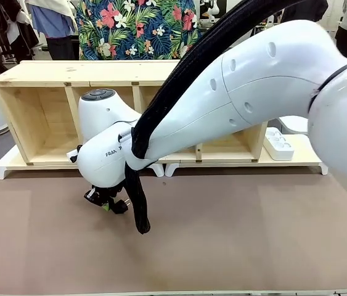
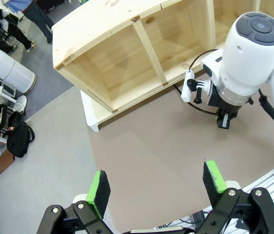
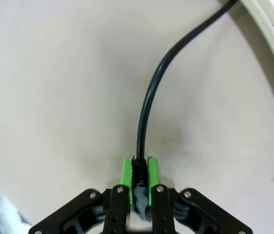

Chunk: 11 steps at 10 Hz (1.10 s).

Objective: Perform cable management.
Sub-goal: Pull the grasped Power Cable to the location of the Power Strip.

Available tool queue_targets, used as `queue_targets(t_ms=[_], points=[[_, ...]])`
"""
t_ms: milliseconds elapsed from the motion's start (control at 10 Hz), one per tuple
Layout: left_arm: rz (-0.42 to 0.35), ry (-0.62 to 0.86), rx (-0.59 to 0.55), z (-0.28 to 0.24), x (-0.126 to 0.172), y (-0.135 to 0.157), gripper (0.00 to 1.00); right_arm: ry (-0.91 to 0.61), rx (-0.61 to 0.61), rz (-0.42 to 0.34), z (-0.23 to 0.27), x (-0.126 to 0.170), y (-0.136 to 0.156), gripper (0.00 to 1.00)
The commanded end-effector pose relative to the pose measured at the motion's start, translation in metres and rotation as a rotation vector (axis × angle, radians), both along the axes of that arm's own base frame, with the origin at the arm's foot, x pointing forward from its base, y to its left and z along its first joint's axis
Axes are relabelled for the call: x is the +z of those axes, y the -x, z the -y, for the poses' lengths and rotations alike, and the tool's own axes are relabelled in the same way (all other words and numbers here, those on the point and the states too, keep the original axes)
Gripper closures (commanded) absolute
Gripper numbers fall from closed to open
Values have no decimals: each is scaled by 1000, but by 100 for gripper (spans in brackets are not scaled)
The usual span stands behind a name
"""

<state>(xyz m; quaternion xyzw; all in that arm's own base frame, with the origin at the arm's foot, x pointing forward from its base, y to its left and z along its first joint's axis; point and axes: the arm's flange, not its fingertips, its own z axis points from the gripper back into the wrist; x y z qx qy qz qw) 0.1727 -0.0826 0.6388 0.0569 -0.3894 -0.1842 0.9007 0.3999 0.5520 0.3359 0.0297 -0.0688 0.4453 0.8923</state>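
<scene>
My right gripper (image 3: pixel 139 181) is shut on the thick plug end of the black cable (image 3: pixel 149 97), just above the brown table top. From the green pads (image 3: pixel 125 171) the cable curves up and away toward the shelf's white base (image 3: pixel 273 34). In the front view the right gripper (image 1: pixel 106 200) hangs low over the table at left of centre, in front of the wooden shelf (image 1: pixel 74 74). The left wrist view shows the cable (image 2: pixel 191 105) looping beside the right gripper (image 2: pixel 224 119). My left gripper (image 2: pixel 156 183) is open, high above the table, with nothing between its fingers.
A white power strip (image 1: pixel 278 145) lies on the shelf's base at the right. The right arm's thick braided hose (image 1: pixel 139 209) dangles beside the gripper. A person in a flowered shirt (image 1: pixel 139 28) stands behind the shelf. Bare brown table (image 1: pixel 235 246) spreads in front.
</scene>
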Motion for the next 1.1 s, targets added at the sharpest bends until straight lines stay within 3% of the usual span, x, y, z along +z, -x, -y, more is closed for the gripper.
queue_targets(t_ms=[0, 400, 1000], points=[[9, 2, -6, 0, 1, -2, 0, 20, -36, 3, 17, 11, 27, 85], [9, 2, -6, 0, 1, -2, 0, 72, -50, -42, 44, 34, 61, 85], [9, 2, -6, 0, 1, -2, 0, 42, -109, 12, 101, 65, 118, 85]])
